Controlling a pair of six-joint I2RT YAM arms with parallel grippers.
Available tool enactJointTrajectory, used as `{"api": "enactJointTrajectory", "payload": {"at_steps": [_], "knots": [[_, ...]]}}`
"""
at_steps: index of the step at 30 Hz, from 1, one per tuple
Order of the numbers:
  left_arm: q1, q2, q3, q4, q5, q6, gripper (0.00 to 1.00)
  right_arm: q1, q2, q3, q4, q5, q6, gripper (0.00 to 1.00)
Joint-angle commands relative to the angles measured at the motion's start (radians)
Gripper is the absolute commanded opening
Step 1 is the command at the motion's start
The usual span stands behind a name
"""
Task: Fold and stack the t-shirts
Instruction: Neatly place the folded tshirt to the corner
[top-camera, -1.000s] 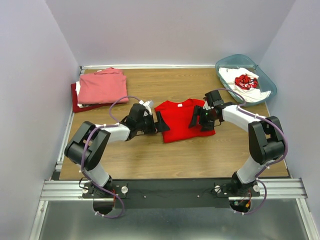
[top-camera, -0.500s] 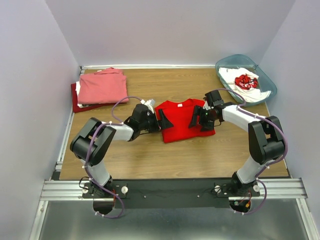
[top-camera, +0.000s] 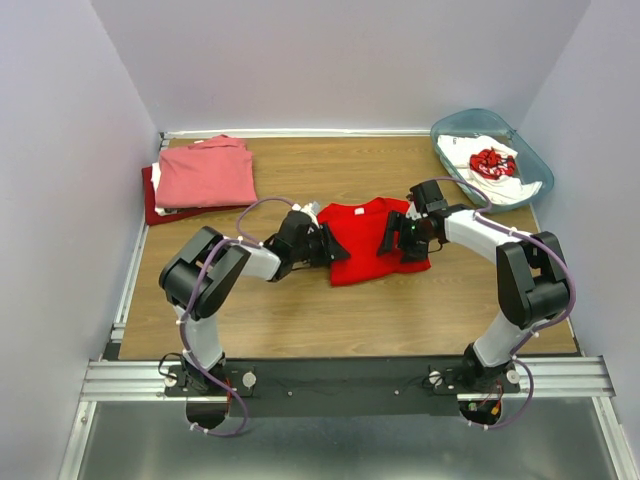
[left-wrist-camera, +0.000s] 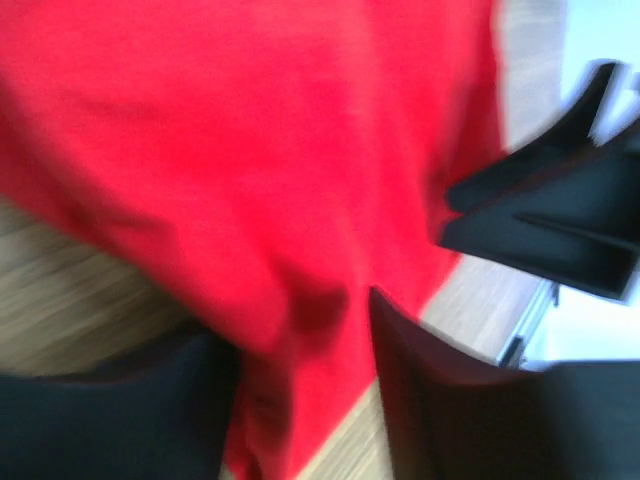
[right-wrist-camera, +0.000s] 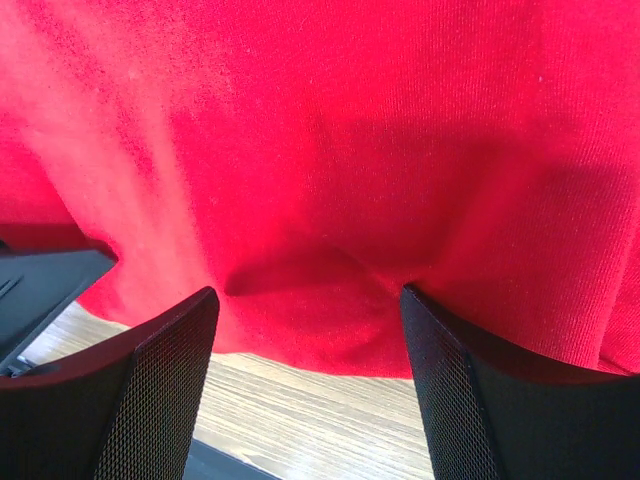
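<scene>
Wooden table (top-camera: 400, 310), light-brown grain, enclosed by pale lavender walls (top-camera: 330, 60). Translucent teal plastic bin (top-camera: 478, 116) sits at far right corner, angled. Aluminium rail (top-camera: 130, 380) runs along near edge, grey sheet metal (top-camera: 330, 450) below it.

5+ tees (top-camera: 372, 240), 1 bin (top-camera: 465, 114), 2 arms (top-camera: 480, 232)

Top view: bright, even, diffuse light from overhead. The arms (top-camera: 480, 235) throw only soft, short shadows on the table (top-camera: 400, 310). Everything is sharp, with no glare.

Left wrist view: heavy motion blur. The red shirt (left-wrist-camera: 250, 130) is a smear with no weave showing, the left fingers (left-wrist-camera: 440, 400) have soft edges, and the background beyond the right-hand finger is washed out to white.

Right wrist view: crisp. The mesh on the right fingers (right-wrist-camera: 150, 400) and the knit between them show clearly. A dim shadow lies just beyond the fingertips, and there is a paler, pinkish sheen above the left-hand finger.
</scene>
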Motion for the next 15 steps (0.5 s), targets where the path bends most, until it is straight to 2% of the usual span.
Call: {"api": "enactJointTrajectory", "payload": {"at_steps": [1,4,5,10,15], "knots": [[-0.013,0.055,0.019,-0.171,-0.087,0.01,0.34,0.007,0.032,-0.009,0.002,-0.021,-0.008,0.8],[-0.013,0.065,0.065,-0.253,-0.122,0.033,0.04,0.008,0.035,-0.009,0.002,-0.025,-0.01,0.8],[-0.013,0.071,0.077,-0.267,-0.139,0.05,0.0,0.008,0.035,-0.009,0.002,-0.027,-0.01,0.8],[-0.008,0.082,0.165,-0.369,-0.191,0.127,0.0,0.007,0.02,-0.002,-0.001,-0.029,-0.013,0.8],[0.015,0.092,0.289,-0.495,-0.202,0.283,0.0,0.005,-0.009,0.001,-0.015,-0.007,-0.022,0.81]]}}
